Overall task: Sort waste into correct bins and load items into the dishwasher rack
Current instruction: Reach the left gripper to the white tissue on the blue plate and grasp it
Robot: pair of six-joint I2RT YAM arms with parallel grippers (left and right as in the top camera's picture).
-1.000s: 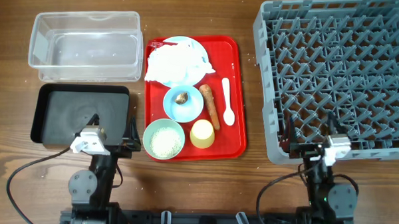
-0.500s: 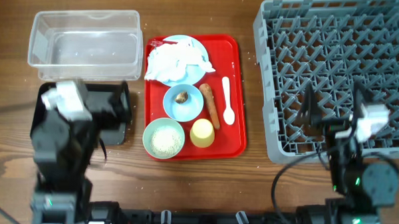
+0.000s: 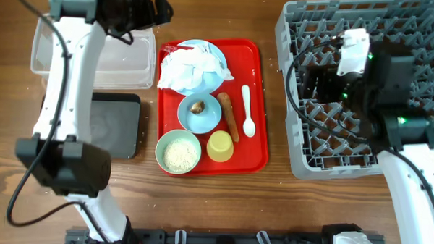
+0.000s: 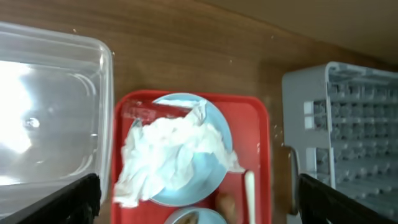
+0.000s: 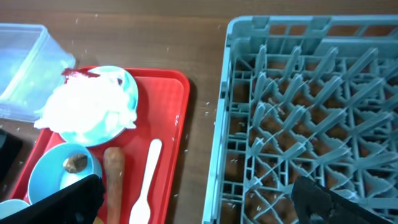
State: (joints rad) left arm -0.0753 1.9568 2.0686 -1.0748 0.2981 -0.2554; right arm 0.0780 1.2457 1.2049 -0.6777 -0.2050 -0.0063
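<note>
Crumpled white paper lies on the pale blue plate at the far end of the red tray. A blue bowl holds the brown lump. The carrot and white spoon lie beside it. A green bowl holds rice, next to the yellow cup. My left gripper is open and empty, high over the clear tub's far right corner; its wrist view looks down on the paper. My right gripper is open and empty over the rack's left side.
The black tray sits in front of the clear tub, left of the red tray. The rack fills the right of the table, and a strip of bare wood separates it from the red tray. My left arm stretches over the tub.
Both arms have risen from the table's front edge. The left swung far, over the clear tub. The right moved far, over the rack's left side. The objects have not moved.
</note>
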